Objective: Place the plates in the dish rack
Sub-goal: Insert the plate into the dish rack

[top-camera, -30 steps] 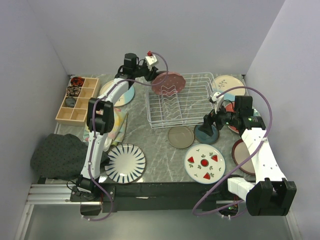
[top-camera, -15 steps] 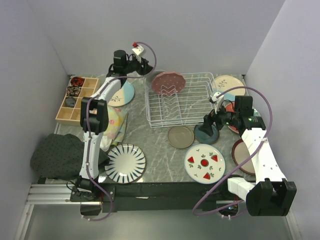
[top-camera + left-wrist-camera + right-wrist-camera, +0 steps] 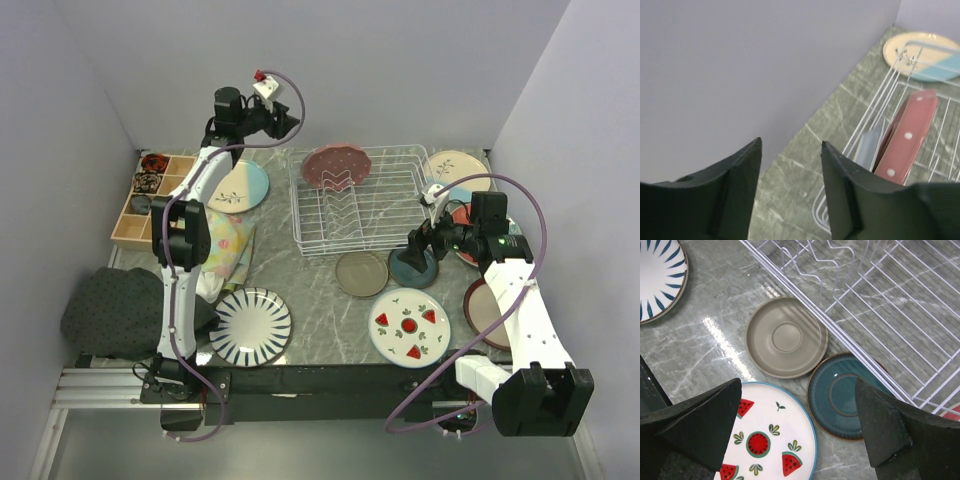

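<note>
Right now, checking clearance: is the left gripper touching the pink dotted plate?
Apart. Left wrist view: the left gripper stands open, table visible between it and the pink dotted plate.

The worktop (image 3: 715,340) looks like grey-green marbled stone, polished enough to throw back glare from the lights. The dish rack (image 3: 360,205) is thin, smooth wire with a white coating. The taupe plate (image 3: 786,337) has a dull, matt glaze. The dark teal plate (image 3: 842,395) is glossier, with a brownish rim. The watermelon plate (image 3: 765,440) is shiny white ceramic, and the pink dotted plate (image 3: 907,135) looks satiny. The compartment box (image 3: 155,228) is pale bare wood. The dark cloth (image 3: 115,310) is soft, matt fabric.
</note>
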You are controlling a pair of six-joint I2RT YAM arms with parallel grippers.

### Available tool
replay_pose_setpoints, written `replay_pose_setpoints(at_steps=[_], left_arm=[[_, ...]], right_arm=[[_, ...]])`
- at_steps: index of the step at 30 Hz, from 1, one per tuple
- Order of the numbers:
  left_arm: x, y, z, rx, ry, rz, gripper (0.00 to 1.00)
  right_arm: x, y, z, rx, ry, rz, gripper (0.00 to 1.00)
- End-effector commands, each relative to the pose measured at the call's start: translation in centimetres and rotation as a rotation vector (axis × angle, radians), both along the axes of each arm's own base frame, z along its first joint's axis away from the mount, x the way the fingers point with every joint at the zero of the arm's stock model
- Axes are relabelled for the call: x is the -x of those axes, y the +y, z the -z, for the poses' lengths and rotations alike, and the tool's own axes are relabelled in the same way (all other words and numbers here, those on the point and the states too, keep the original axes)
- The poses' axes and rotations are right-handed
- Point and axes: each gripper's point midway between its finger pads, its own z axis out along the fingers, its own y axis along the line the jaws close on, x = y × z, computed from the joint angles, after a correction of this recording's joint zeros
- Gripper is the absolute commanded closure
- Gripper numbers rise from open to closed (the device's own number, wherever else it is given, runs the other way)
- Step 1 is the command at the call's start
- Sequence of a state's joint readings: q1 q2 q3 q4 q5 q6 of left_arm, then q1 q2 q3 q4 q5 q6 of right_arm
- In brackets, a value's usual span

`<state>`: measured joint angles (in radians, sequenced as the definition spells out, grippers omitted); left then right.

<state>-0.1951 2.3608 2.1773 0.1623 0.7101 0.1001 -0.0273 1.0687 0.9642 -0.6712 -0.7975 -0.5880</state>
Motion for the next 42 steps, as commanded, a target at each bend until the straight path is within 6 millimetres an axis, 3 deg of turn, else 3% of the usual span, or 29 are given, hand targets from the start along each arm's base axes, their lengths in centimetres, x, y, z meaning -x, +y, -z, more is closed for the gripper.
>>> replay_pose_setpoints(at_steps=[1, 7, 19, 28, 42], left_arm=[[1.7, 0.5, -0.7, -0.114, -0.024, 0.014, 0.51], [3.1, 0.9, 1.1, -0.181, 0.0, 0.034, 0.66], [4.5, -1.4, 3.5, -0.279, 0.025, 0.111, 0.76], [5.1, -2.2, 5.0, -0.325, 0.045, 0.123, 0.76], [4.7, -3.8, 5.6, -0.331, 0.044, 0.123, 0.75]], right_arm=[[-0.6, -0.1, -1.9, -0.007, -0.073, 0.004, 0.0], [-0.6, 0.0, -1.9, -0.009, -0.071, 0.001, 0.0], [-0.6, -0.1, -1.9, -0.007, -0.074, 0.004, 0.0], [-0.5, -0.1, -2.0, -0.009, -0.075, 0.003, 0.0], [-0.6, -0.1, -1.9, -0.006, -0.076, 0.007, 0.0]])
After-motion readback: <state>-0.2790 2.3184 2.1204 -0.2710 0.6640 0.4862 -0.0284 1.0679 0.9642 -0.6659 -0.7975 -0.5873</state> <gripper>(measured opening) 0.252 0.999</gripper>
